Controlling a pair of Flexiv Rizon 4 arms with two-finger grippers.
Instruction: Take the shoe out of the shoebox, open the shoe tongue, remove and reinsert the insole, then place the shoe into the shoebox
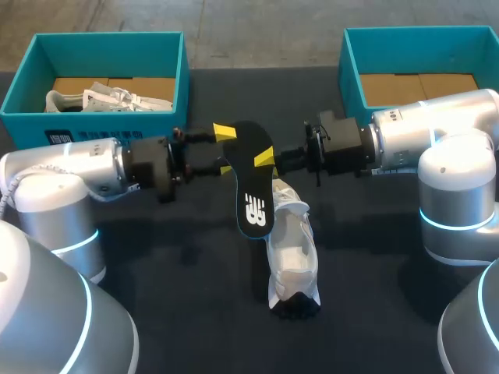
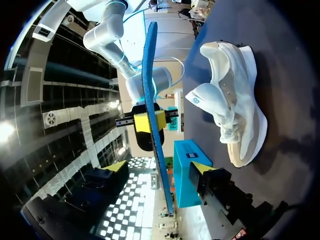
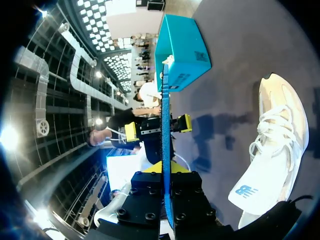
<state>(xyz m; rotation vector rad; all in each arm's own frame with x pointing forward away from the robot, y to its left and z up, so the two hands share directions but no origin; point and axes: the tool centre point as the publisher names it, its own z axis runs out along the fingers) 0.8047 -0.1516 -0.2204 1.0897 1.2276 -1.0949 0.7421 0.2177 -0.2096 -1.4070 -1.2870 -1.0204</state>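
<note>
Over the table (image 1: 156, 257), right gripper (image 1: 269, 160) clamps insole (image 1: 251, 195), left gripper (image 1: 224, 149) spread around it.

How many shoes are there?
2. One white shoe is on the dark table, near the insole held by the right gripper. The other shoe sits inside the left shoebox. The right arm hides part of the right shoebox.

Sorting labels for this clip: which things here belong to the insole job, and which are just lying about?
In the job: insole, loose white shoe, empty shoebox, right gripper.
Lying about: other shoebox, boxed shoe.
</note>
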